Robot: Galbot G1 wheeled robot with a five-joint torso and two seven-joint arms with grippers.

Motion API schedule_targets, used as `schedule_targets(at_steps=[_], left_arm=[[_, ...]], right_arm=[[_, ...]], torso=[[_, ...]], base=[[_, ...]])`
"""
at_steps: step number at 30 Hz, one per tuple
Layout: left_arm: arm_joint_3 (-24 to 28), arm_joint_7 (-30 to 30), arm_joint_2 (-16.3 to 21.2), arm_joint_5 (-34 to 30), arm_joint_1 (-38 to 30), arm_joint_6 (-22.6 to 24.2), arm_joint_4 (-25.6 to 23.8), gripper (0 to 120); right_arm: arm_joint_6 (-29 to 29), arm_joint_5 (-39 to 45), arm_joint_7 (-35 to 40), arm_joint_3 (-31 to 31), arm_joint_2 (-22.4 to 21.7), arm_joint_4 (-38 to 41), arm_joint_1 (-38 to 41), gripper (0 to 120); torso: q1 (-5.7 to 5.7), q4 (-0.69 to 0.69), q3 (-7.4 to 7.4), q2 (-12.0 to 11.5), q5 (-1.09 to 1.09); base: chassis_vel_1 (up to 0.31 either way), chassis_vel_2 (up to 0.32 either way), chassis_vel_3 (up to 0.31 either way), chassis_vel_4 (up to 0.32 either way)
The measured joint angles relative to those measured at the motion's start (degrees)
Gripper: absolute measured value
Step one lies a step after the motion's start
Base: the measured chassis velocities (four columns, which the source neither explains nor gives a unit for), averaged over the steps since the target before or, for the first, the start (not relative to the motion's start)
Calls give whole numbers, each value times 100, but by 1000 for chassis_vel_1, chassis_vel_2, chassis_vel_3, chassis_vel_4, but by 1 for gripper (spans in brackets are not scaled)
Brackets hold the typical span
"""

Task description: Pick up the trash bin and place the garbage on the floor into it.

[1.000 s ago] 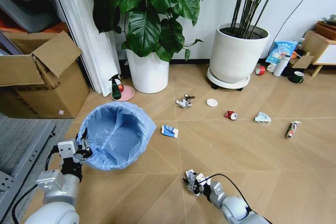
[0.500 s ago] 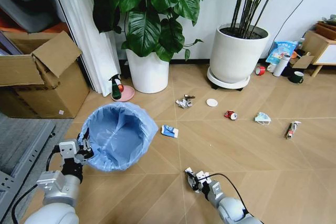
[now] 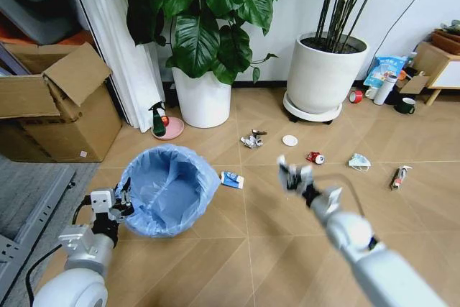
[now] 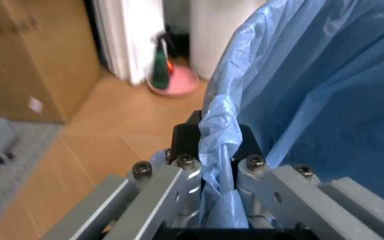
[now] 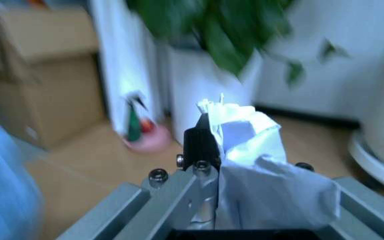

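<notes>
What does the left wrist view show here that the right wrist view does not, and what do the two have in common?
Left wrist view alone: the left gripper clamped on the blue bag folded over the trash bin rim.

Right wrist view alone: the right gripper shut on a crumpled white tissue, with green leaves behind.

Both: the green spray bottle on its pink dish, the cardboard box, and the wooden floor.

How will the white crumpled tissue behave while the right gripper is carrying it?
The tissue probably stays soft and floppy, bulging out of the right gripper. It looks very light, so it might flutter or slip.
</notes>
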Motion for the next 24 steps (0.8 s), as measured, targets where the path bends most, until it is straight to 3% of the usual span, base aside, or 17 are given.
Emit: schedule_targets(at_steps=[3,11,17,24], left_arm=[[79,-8,138,-240,-97,168,86,1],[760,-269,815,-1423,-895,978,558,1],[1134,-448,931,-1746,-1363,1131,785,1],[1037,-499,934,-1832,-1353,1150,798,1]], right_arm=[[-115,279,66,-157,-88,266,228,0],[-393,1406,475,-1631,-110,1200,1480,0],[-423,1660,638,-2643,76,1256,1988,0],[-488,1640,745,-3507,381,931,2135,0]], torso=[[0,0,0,0,4],[0,0,1,0,1],[0,-2,1,0,1],[0,0,1,0,2]], base=[[0,0,0,0],[0,0,0,0],[0,0,0,0],[0,0,0,0]])
